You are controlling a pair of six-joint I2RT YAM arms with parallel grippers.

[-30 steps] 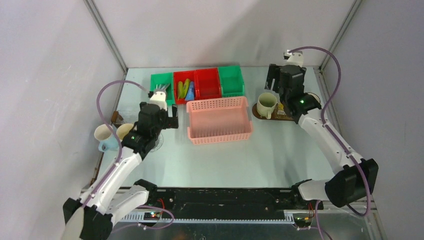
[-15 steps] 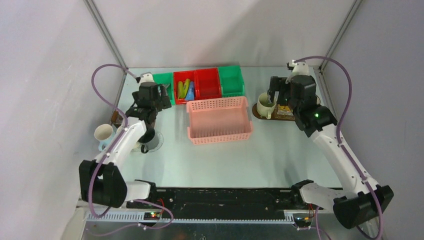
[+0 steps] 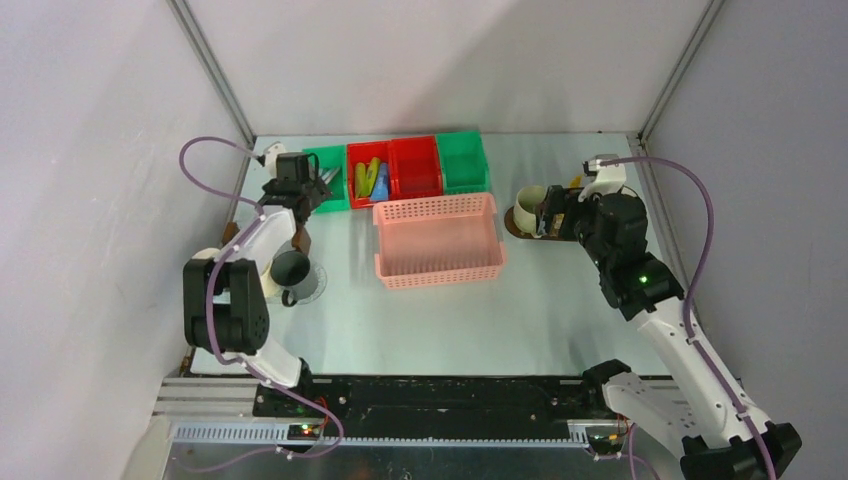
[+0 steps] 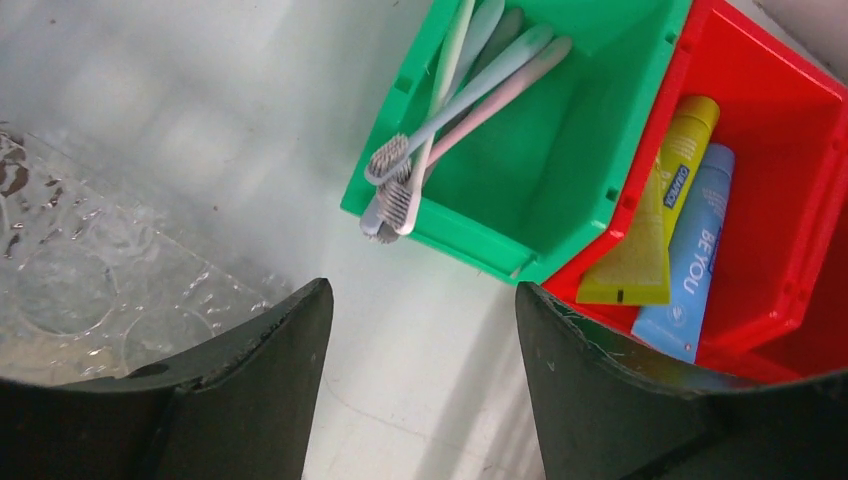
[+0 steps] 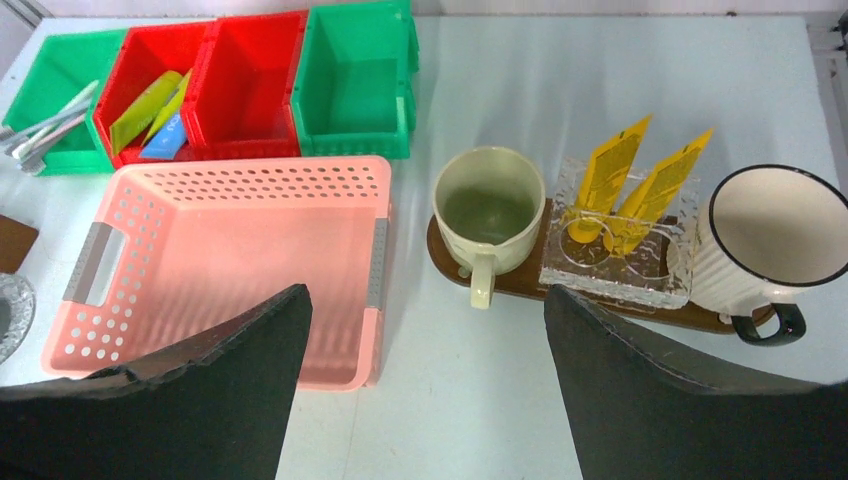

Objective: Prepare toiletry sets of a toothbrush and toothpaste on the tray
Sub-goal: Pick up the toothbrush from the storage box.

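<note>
The tray (image 5: 515, 283), a dark brown board, carries a cream mug (image 5: 489, 205), a clear holder (image 5: 615, 265) with two yellow tubes (image 5: 625, 185), and a white dark-rimmed mug (image 5: 765, 245). My right gripper (image 5: 425, 292) hovers open on the near side of the tray, nothing between its fingers. Several toothbrushes (image 4: 450, 95) lie in a green bin (image 4: 560, 170). Beside it, a red bin (image 4: 790, 150) holds two yellow toothpaste tubes (image 4: 655, 225) and a blue one (image 4: 695, 250). My left gripper (image 4: 422, 288) is open just short of the green bin, empty.
A pink lattice basket (image 3: 438, 240) sits mid-table between the arms. A dark mug (image 3: 290, 268) stands on a clear patterned disc (image 3: 310, 285) by the left arm. Another red bin (image 5: 250, 80) and green bin (image 5: 355, 80) stand empty at the back.
My left arm swung back to the green toothbrush bin and its jaws narrowed a little. My right arm drew back from the tray toward the near side, jaws staying wide.
</note>
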